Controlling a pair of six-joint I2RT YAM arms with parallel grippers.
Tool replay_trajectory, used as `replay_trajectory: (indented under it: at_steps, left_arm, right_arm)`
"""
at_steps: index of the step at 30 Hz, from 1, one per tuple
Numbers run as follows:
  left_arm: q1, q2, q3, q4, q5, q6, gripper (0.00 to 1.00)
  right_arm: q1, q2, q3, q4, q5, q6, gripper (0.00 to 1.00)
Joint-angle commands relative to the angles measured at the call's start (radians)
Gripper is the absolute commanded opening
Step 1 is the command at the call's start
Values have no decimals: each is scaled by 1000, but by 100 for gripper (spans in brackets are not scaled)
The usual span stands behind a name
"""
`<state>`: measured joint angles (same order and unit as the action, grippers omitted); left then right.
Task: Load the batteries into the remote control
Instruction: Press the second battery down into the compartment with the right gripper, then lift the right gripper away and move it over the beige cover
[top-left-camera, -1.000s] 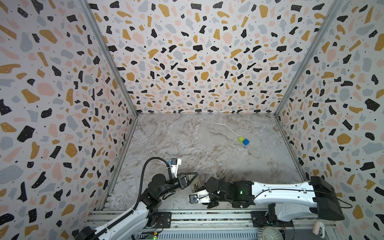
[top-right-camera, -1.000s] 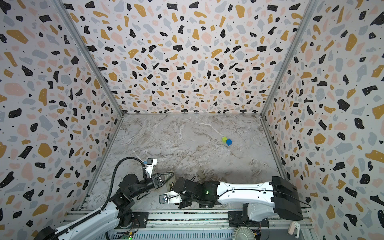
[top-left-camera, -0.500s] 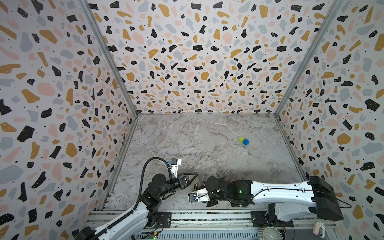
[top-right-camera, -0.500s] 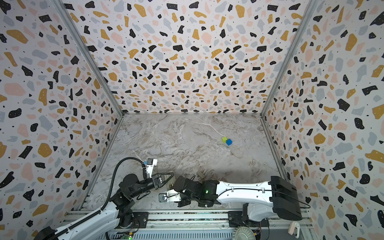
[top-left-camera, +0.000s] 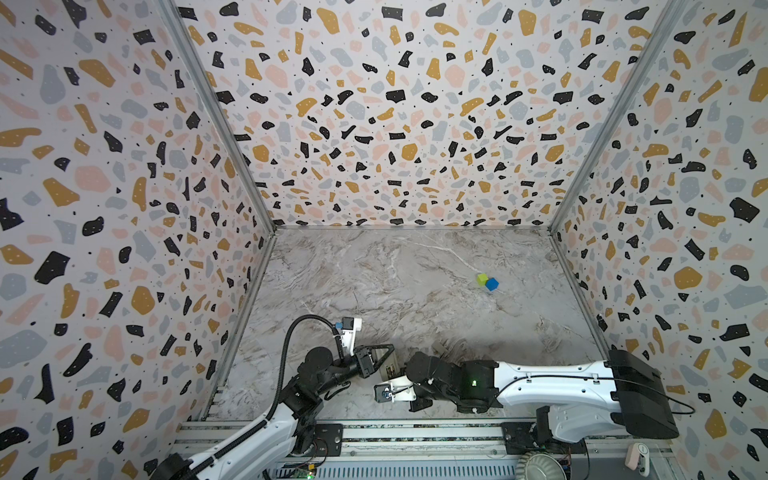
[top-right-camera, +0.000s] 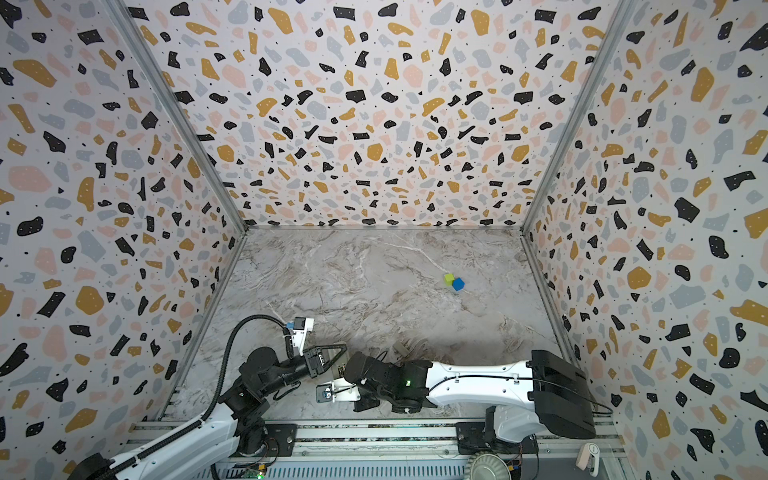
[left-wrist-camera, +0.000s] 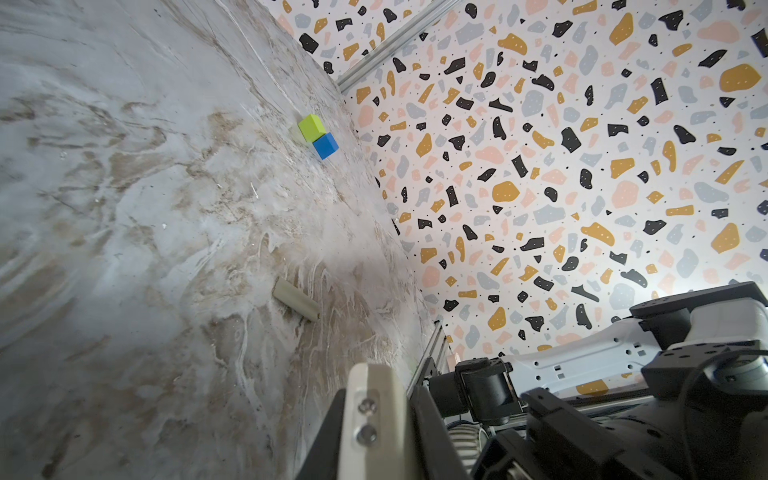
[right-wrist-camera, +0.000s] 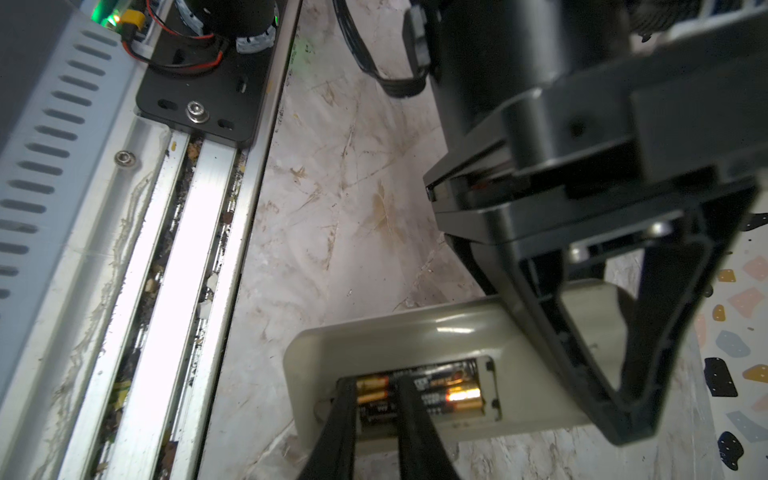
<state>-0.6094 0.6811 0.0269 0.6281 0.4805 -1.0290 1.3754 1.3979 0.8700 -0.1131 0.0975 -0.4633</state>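
2 batteries (right-wrist-camera: 461, 395) lie side by side in the open compartment on the back of the remote (right-wrist-camera: 415, 328). The remote is at the front of the desk (top-left-camera: 374, 282), near the rail, left of centre in both top views. The left gripper (top-left-camera: 380, 358) has its fingers closed on the remote's sides and holds it. The right gripper (right-wrist-camera: 376, 392) reaches in from the opposite side. Its fingers (right-wrist-camera: 413, 419) stand at a narrow gap, tips in the compartment against the batteries. Whether they pinch a battery cannot be told. 1 pale piece (top-left-camera: 437, 347) lies flat on the desk just behind the right arm. 1 green cube (top-left-camera: 482, 279) and 1 blue cube (top-left-camera: 492, 284) touch each other, well apart from both grippers.
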Motion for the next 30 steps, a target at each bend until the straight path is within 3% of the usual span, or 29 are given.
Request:
replay_trajectory:
  at_steps: [1, 20, 23, 30]
  left_arm:
    - [-9, -13, 33, 114, 77, -25, 0]
    - [-10, -12, 39, 104, 75, -18, 0]
    - [-10, -8, 41, 92, 62, -13, 0]
    - [-10, 0, 35, 47, -31, 16, 0]
  right_arm:
    - [-19, 16, 1, 34, 48, -8, 19]
    - [-45, 51, 6, 50, 76, 10, 9]
    - [-40, 32, 27, 14, 73, 45, 14]
    - [-26, -149, -33, -29, 44, 235, 47]
